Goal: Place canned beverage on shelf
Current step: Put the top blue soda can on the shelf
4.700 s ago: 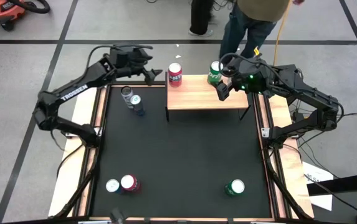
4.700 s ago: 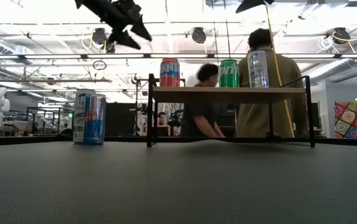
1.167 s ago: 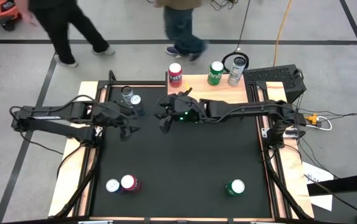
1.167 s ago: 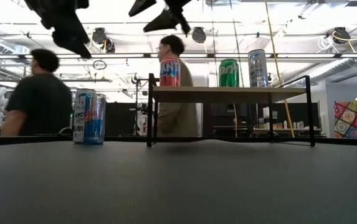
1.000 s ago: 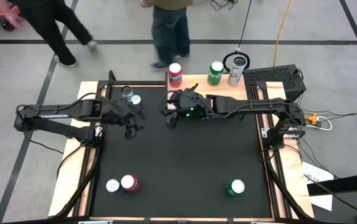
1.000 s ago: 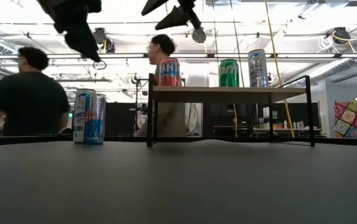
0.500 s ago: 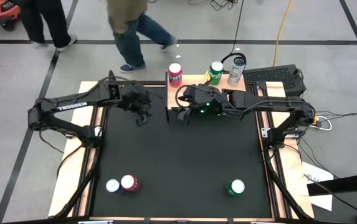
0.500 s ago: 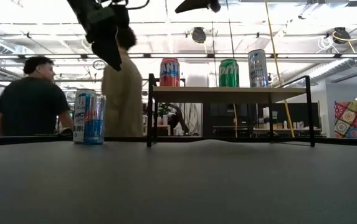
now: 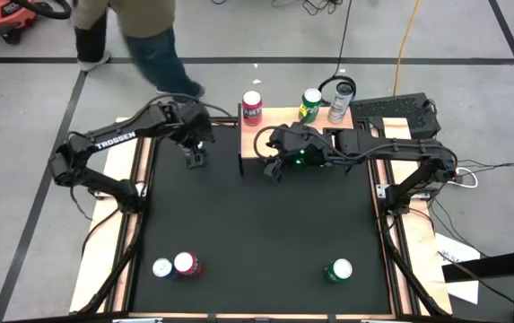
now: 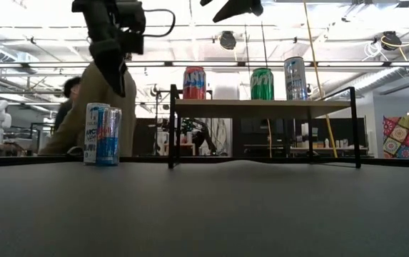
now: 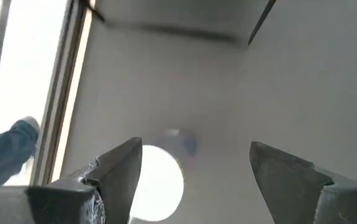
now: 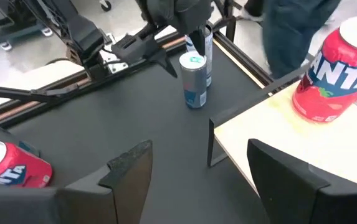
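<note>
The shelf point(image 9: 279, 117) stands at the table's far edge on its black legs; its wood top point(image 10: 261, 107) carries a red can point(image 9: 252, 106), a green can point(image 9: 310, 103) and a silver can point(image 9: 340, 100). Two cans stand side by side on the mat at the far left point(image 10: 101, 134), also seen in the right wrist view point(image 12: 194, 81). My left gripper point(image 9: 194, 158) hangs open right above them, pointing down, touching nothing point(image 11: 194, 174). My right gripper point(image 9: 270, 170) is open and empty, in the air by the shelf's front left corner point(image 12: 210, 143).
A silver can point(image 9: 162, 267) and a red can point(image 9: 185, 264) stand at the near left, a green can point(image 9: 338, 269) at the near right. The mat's middle point(image 9: 257, 224) is bare. A person point(image 9: 140, 36) walks past beyond the far edge.
My left gripper has swung from the far edge toward the near side and now stands over the two cans at the far left, lower than before. My right gripper has gone toward the table's left, along the shelf's front. The cans have kept still.
</note>
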